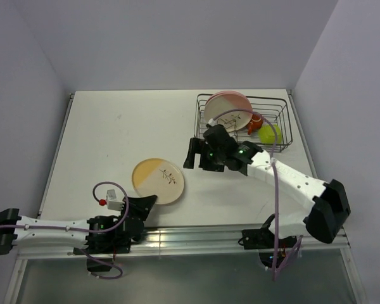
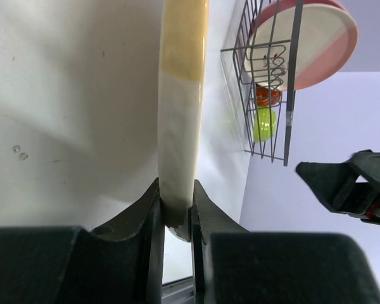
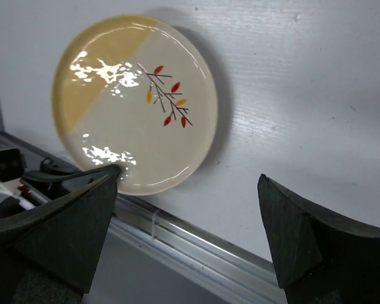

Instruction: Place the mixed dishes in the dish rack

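Top external view, task partly complete. The dish rack (image 1: pixel 278 107) stands at the far right of the surface (image 1: pixel 114 126) and holds the pink-and-cream plate (image 1: pixel 228 106) upright at its left end, with the orange-red cup (image 1: pixel 256 122) and the lime-green bowl (image 1: pixel 270 133) to its right. We cannot make out a plain pink plate or a white bowl in any view. The yellow-and-cream plate (image 1: pixel 157 180) lies outside the rack, near and left of centre. The left pincer (image 1: pixel 145 204) is clamped on its near rim, which the left wrist view shows wedged between the two fingers; whether the plate clears the surface we cannot tell. The right pincer (image 1: pixel 195 155) hangs between plate and rack, spread wide and empty. We judge that this plate, at least, is left to load.
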Motion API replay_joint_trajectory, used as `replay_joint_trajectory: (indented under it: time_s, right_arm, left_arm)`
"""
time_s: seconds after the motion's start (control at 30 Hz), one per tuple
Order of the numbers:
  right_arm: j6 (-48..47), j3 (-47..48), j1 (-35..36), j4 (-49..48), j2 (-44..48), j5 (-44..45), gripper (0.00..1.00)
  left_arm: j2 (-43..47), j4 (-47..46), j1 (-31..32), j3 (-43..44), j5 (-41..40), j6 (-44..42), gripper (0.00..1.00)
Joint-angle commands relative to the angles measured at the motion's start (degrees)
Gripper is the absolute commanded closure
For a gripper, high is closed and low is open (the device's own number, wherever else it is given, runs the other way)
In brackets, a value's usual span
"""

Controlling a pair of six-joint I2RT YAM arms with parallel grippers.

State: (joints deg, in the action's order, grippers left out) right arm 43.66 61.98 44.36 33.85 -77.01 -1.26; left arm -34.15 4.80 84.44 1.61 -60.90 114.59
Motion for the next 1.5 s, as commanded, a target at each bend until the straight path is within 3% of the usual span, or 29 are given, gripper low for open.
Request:
replay_joint_trajectory:
  time_s: [0.0, 0.27, 0.47, 0.83, 1.07, 1.17, 1.3, 1.47]
  right_arm:
    - [-3.40, -4.40, -3.75, -6.41, 6.08, -8.92, 0.00]
    - [-0.42, -16.25, -5.42, -21.26, 10.30, -24.38, 0.06]
    - [3.45, -22.68, -5.51, -28.22, 15.13, -27.04, 0.06]
    - [9.78, -28.84, -5.69, -39.99, 13.12, -32.93, 0.07]
    - [10.04, -31.22, -6.30, -42.37, 17.78, -31.53, 0.08]
    - [10.74, -30.95, -6.65, -44.65, 16.63, -30.31, 0.13]
    - [13.82, -30.08, -7.27, -49.84, 13.49, -30.56, 0.50]
    - [13.73, -27.26, -7.36, -52.92, 10.74, -31.18, 0.64]
  left_arm:
    - [2.77, -1.90, -0.07, -0.48, -1.94, 14.63, 1.00]
    - [6.02, -8.92, -0.07, 4.89, 0.79, 0.93, 1.00]
    - [4.89, -17.44, -0.07, 8.32, 2.54, -9.54, 1.00]
    - [0.93, -33.17, 0.02, 4.99, 6.94, -15.25, 1.00]
    - [0.93, -34.50, 0.02, 5.60, 8.96, -17.55, 1.00]
    - [-0.99, -37.40, 0.02, 4.99, 10.10, -17.29, 1.00]
    - [-4.16, -41.53, 0.19, 4.98, 11.42, -17.46, 1.00]
    - [-6.72, -44.60, 0.19, 5.25, 13.44, -17.03, 1.00]
